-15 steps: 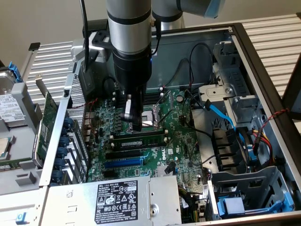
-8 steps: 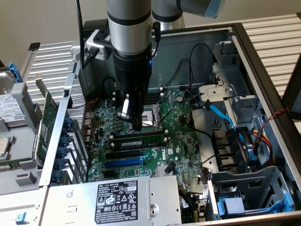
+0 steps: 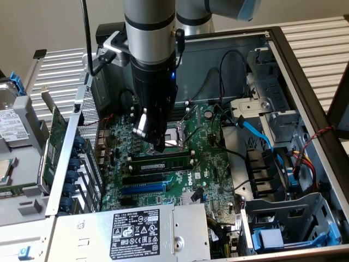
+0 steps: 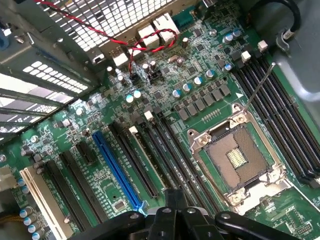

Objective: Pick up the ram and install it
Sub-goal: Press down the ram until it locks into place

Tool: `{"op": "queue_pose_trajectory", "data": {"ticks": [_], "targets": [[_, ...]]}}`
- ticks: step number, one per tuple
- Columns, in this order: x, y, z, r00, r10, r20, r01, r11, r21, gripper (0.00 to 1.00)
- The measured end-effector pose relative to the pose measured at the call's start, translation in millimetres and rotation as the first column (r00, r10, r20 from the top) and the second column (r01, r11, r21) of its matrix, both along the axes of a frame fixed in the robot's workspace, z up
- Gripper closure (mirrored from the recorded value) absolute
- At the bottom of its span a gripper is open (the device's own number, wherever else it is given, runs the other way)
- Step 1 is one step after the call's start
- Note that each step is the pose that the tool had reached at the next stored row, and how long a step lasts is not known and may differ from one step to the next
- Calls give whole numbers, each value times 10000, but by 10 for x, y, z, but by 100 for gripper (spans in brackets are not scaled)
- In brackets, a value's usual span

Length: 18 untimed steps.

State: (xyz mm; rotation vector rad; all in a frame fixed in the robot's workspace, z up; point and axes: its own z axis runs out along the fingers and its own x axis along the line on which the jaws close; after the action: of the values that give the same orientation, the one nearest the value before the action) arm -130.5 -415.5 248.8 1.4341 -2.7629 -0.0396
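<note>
In the middle of the exterior view, the robot arm (image 3: 150,33) is reaching down into an open computer case (image 3: 305,82), which is lying on a slatted bench (image 3: 322,38). The claw (image 3: 158,146) is hanging just over the motherboard (image 3: 212,164), in front of the processor socket (image 3: 177,139). Its fingers are standing narrow, pressed together. The ram (image 3: 161,162) is lying directly under the fingertips, a little below the centre of the frame. It is a long thin stick with dark chips, and it is sitting along one of the memory slots, upright from the board. I cannot tell if the fingertips are touching its upper edge or are only just above it. Lower in the frame, a blue expansion slot (image 3: 143,188) is running parallel to the ram, and below it a grey power supply (image 3: 136,229) with a black label is covering the bottom centre. A light blue cable (image 3: 256,131) is curving across the right part of the case. In the wrist view, the black claw (image 4: 172,217) is looking down on the same motherboard (image 4: 100,115). The open processor socket (image 4: 237,160) is showing its metal frame, and long dark slots are running on both sides of it. The blue slot (image 4: 117,170) is lying near the claw, and a red and black wire (image 4: 100,32) is crossing the metal grille of the case.
</note>
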Motion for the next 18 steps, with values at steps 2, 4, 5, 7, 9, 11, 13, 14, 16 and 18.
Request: {"op": "queue_pose_trajectory", "data": {"ticks": [2, 4, 5, 7, 9, 11, 13, 14, 16, 18], "targets": [[0, 0, -2, 9994, -353, 0, 353, 9994, 0, 90], [0, 0, -4, 9976, -699, 0, 699, 9976, 0, 90], [0, 0, -5, 9962, -867, 0, 867, 9962, 0, 90], [0, 0, -7, 9927, -1207, 0, 1207, 9927, 0, 90], [0, 0, -9, 9880, -1543, 0, 1543, 9880, 0, 90], [0, 0, -11, 9819, -1893, 0, 1893, 9819, -1, 90], [0, 0, -13, 9748, -2230, 0, 2230, 9748, 0, 90], [0, 0, -13, 9709, -2394, 0, 2394, 9709, -1, 90], [0, 0, -15, 9624, -2716, 0, 2716, 9624, 0, 90], [0, 0, -18, 9521, -3056, 0, 3056, 9521, 0, 90]]}}
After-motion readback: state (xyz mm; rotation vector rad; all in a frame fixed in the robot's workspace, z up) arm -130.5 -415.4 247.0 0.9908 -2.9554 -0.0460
